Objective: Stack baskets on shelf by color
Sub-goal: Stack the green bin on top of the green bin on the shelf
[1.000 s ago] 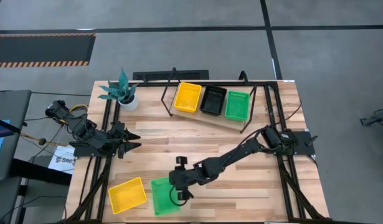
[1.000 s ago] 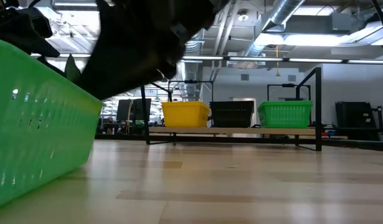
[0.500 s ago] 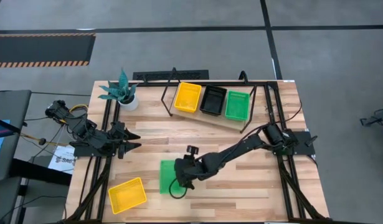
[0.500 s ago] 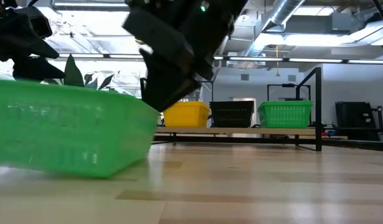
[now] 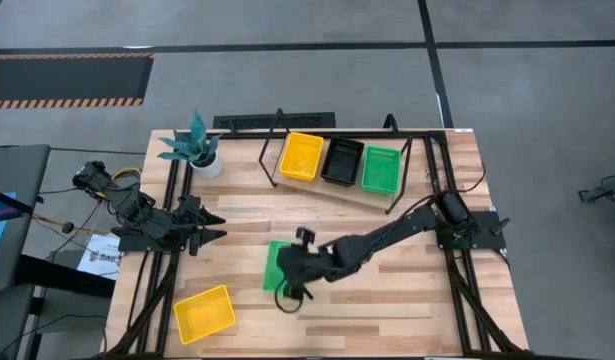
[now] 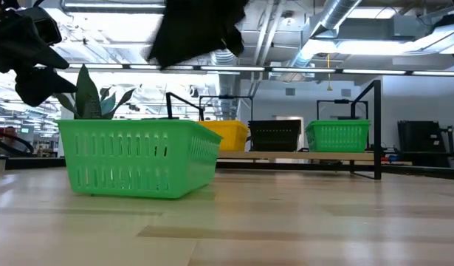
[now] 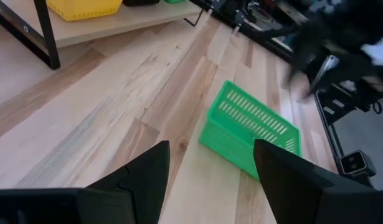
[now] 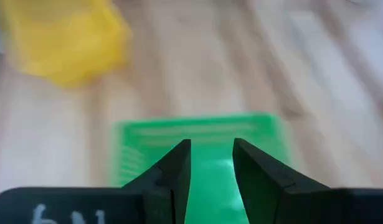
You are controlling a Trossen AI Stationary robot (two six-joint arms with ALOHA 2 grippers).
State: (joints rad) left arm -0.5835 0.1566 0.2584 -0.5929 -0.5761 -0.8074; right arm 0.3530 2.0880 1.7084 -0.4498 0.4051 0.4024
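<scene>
A green basket (image 5: pixel 275 262) (image 6: pixel 138 159) (image 7: pixel 250 127) rests flat on its base on the table's near middle. My right gripper (image 5: pixel 291 278) (image 8: pixel 211 149) hovers just above it, its fingers a little apart with nothing between them. In the low view it (image 6: pixel 197 37) is well clear of the rim. A yellow basket (image 5: pixel 204 312) lies near the left near corner. The shelf (image 5: pixel 327 187) at the far side carries a yellow (image 5: pixel 301 156), a black (image 5: pixel 342 160) and a green basket (image 5: pixel 381 168). My left gripper (image 5: pixel 219 226) (image 7: pixel 211 144) waits open at the table's left.
A potted plant (image 5: pixel 199 150) stands at the far left corner. Black frame bars run along both sides of the table. Bare wood lies between the green basket and the shelf, and to the right of the basket.
My right gripper moved the green basket from the near edge toward the far edge and slightly right. The basket sits flat on the table. The gripper has let go and risen clear of the rim.
</scene>
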